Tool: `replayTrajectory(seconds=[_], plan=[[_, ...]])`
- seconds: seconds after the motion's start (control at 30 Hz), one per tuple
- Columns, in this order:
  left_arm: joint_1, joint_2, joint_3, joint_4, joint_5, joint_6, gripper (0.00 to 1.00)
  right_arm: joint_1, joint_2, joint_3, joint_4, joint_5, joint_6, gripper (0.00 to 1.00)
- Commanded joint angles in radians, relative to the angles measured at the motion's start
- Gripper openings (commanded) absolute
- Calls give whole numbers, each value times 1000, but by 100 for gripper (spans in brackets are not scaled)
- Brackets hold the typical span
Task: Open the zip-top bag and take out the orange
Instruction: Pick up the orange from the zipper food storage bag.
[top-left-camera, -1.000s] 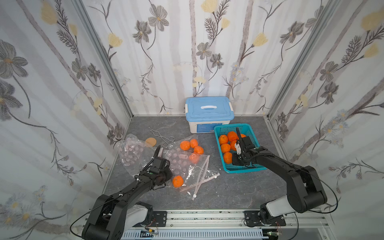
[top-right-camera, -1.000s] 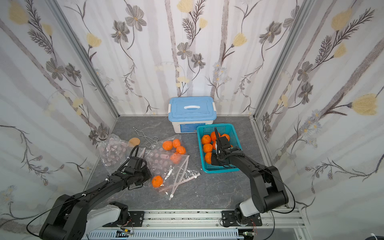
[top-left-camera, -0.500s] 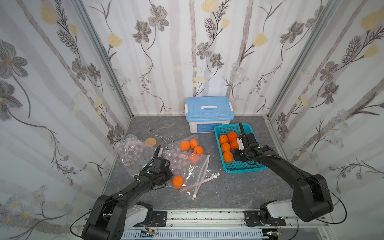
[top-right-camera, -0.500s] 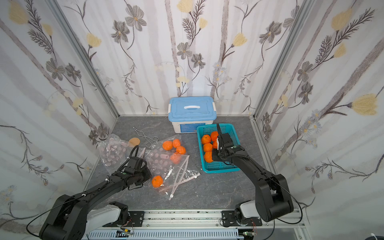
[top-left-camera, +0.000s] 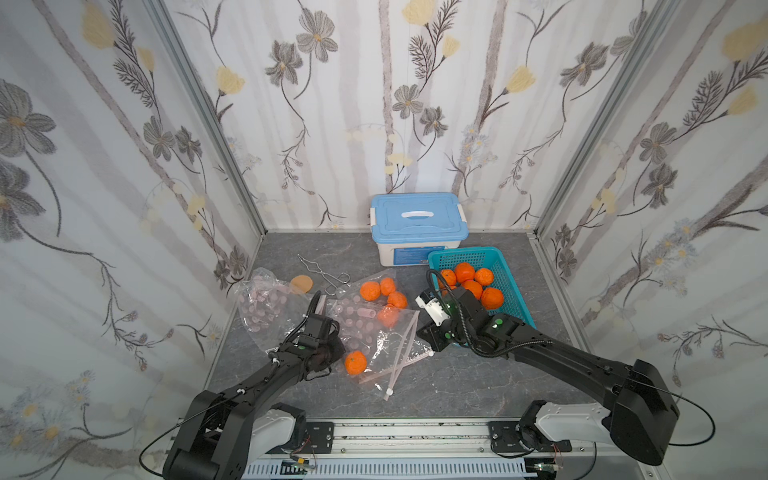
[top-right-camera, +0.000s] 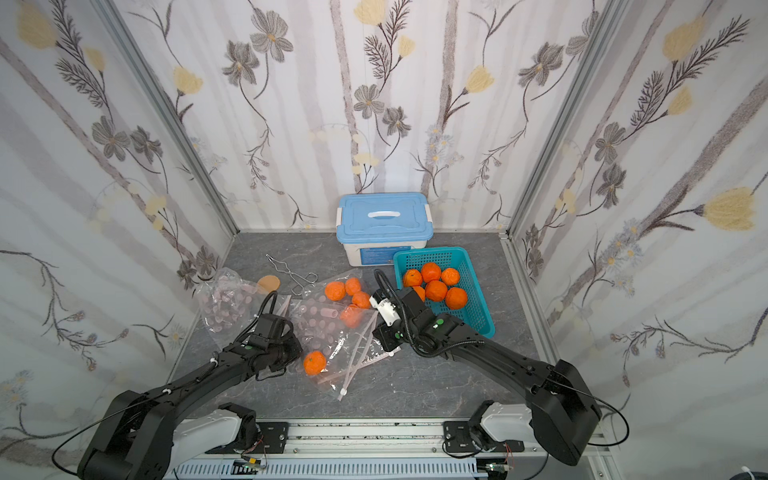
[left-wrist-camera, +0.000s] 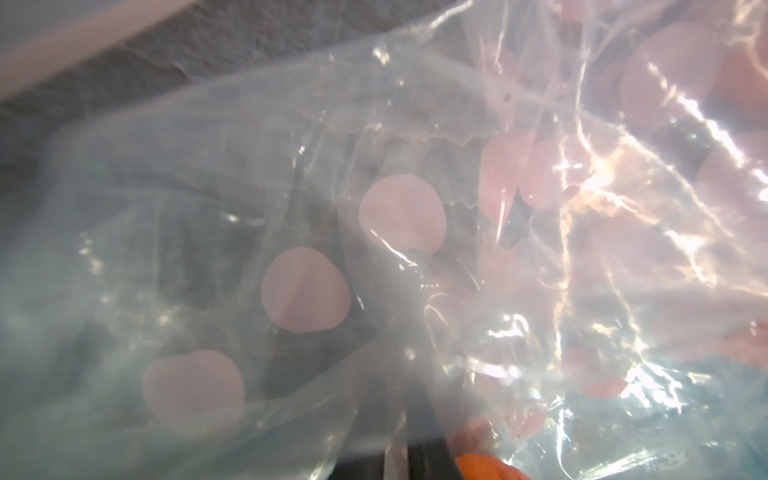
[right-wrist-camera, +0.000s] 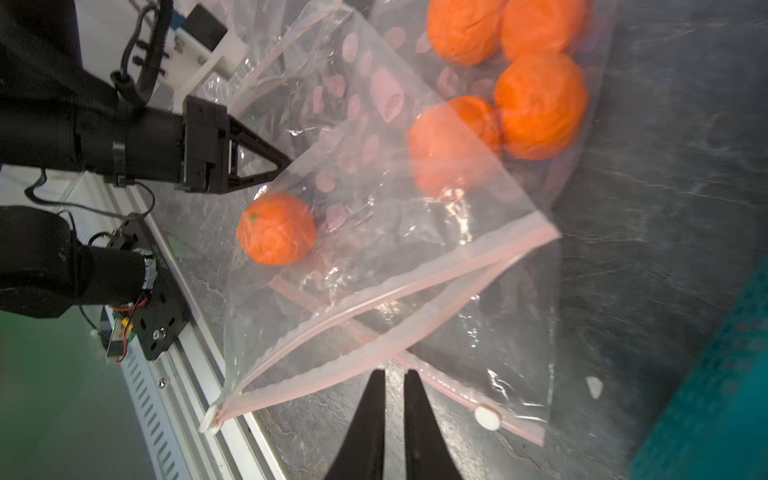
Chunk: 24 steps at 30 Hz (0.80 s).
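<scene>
A clear zip-top bag (top-left-camera: 388, 347) with pink dots lies on the grey floor with one orange (top-left-camera: 355, 362) inside, also seen in the right wrist view as the orange (right-wrist-camera: 276, 229). Its pink zip edges (right-wrist-camera: 374, 307) stand slightly apart. My left gripper (top-left-camera: 330, 356) is shut on the bag's film at the end away from the zip; that film (left-wrist-camera: 374, 249) fills the left wrist view. My right gripper (right-wrist-camera: 394, 374) hovers at the zip edge, its fingers almost together with nothing between them.
A second bag (top-left-camera: 380, 291) holding several oranges lies under the first, its zip strip (right-wrist-camera: 488, 417) crossing beneath. An empty dotted bag (top-left-camera: 266, 307) sits at the left. A teal basket (top-left-camera: 465, 252) holds several oranges. A blue-lidded box (top-left-camera: 417, 218), metal tongs (top-left-camera: 320, 272) and an orange disc (top-left-camera: 301, 284) lie further back.
My right gripper has left the basket and come left and nearer, down to the bag's zip edge. The left arm and the bag have stayed put.
</scene>
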Motion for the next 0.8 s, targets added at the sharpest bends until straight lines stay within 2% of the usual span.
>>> replayTrajectory(seconds=[0.0, 0.4, 0.6, 0.77], plan=[[2, -1, -5, -15, -12, 6, 15, 30, 48, 14, 98, -51, -22, 13], [1, 9, -5, -6, -8, 6, 15, 72, 245, 96, 199, -95, -14, 16], [1, 31, -3, 16, 15, -3, 15, 125, 351, 146, 285, -61, 1, 43], [-1, 29, 1, 17, 29, -3, 15, 148, 428, 179, 348, -75, -6, 50]])
